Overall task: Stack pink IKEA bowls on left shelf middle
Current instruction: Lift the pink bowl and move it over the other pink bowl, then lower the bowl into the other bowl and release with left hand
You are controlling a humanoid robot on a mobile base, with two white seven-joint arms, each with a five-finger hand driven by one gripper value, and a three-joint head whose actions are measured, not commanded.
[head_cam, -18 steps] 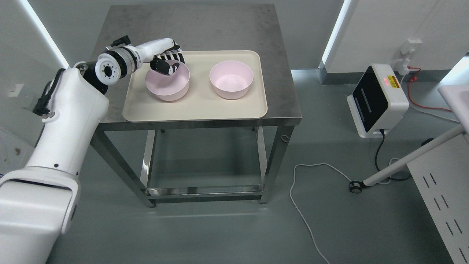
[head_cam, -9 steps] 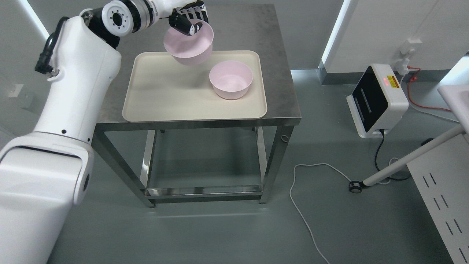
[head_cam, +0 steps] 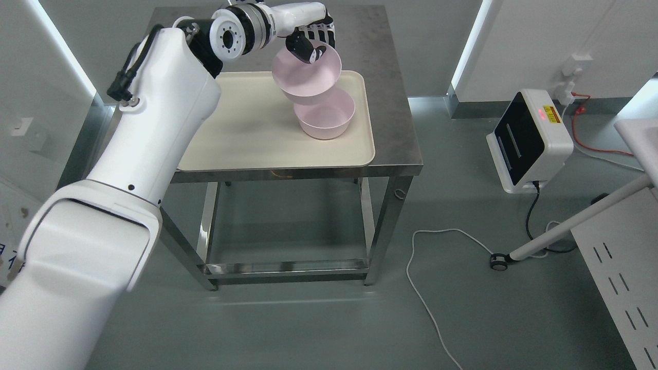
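Note:
My left hand (head_cam: 310,42) grips the far rim of a pink bowl (head_cam: 307,77), its dark fingers curled over the edge and into the bowl. This bowl hangs tilted in the air, just above and slightly left of a second pink bowl (head_cam: 325,122). The second bowl stands upright on the right part of a cream tray (head_cam: 247,139), and the held bowl hides its far rim. The tray lies on a steel table (head_cam: 390,118). My white left arm reaches in from the lower left across the tray.
A lower steel shelf (head_cam: 285,267) spans the table legs. On the floor to the right stand a white device with a red light (head_cam: 529,139), a white cable (head_cam: 426,298) and a slanted white leg with a caster (head_cam: 565,226). A perforated white panel (head_cam: 627,288) is at far right.
My left hand lifted the pink bowl off the tray's left part and carried it right, until it hangs over the second bowl. The second bowl and the tray stayed put.

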